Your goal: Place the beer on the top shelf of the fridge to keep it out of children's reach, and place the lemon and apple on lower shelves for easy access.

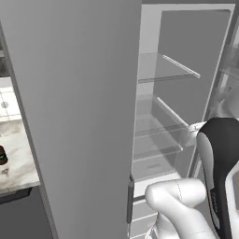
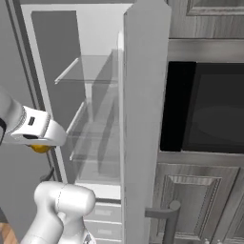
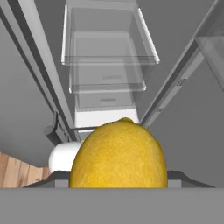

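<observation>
The lemon sits clenched in the gripper, carried just outside the open fridge and facing its lower shelves, likely so it lands within easy reach below the top shelf.

Lemon — yellow; fridge — light grey.

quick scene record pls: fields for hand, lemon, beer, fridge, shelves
hand: shut on the lemon, held in front of the open fridge
lemon: in the hand, not yet on a shelf
beer: on the counter left of the fridge
fridge: door open
shelves: glass, nothing visible on them
</observation>
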Robot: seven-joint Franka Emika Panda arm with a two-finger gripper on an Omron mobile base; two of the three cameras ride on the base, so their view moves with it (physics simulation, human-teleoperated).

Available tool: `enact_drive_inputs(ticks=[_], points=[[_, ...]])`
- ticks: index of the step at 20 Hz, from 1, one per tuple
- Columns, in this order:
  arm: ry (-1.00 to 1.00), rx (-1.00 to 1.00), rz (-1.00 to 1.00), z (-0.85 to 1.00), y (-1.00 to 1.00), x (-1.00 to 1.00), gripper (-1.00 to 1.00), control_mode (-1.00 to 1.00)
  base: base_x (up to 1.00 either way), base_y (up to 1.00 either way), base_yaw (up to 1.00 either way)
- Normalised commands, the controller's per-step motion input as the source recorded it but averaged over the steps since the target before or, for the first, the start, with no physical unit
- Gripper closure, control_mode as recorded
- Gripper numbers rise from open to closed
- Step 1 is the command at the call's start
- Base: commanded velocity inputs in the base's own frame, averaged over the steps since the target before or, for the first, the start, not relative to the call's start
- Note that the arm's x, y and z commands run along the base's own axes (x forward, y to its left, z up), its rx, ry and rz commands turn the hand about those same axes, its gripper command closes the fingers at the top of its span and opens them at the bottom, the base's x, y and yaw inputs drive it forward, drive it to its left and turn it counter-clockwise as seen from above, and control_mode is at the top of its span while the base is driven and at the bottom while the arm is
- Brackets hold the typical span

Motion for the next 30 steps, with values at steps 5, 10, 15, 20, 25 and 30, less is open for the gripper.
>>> enact_drive_inputs(ticks=[5,10,15,20,25,30], points=[[0.00,0.00,0.00,0.00,0.00,0.00,1.00,1.00,0.51,-0.15,0.24],[0.00,0.03,0.13,-0.39,-0.04,0.57,1.00,-1.00,0.00,0.00,0.00],[-0.01,0.00,0.06,-0.44,0.00,0.63,1.00,-1.00,0.00,0.00,0.00],[-0.01,0.00,0.02,-0.38,0.00,0.64,1.00,-1.00,0.00,0.00,0.00],[0.00,0.01,0.00,-0.30,-0.10,0.68,1.00,-1.00,0.00,0.00,0.00],[0.00,0.02,0.01,-0.21,-0.20,0.50,1.00,-1.00,0.00,0.00,0.00]])
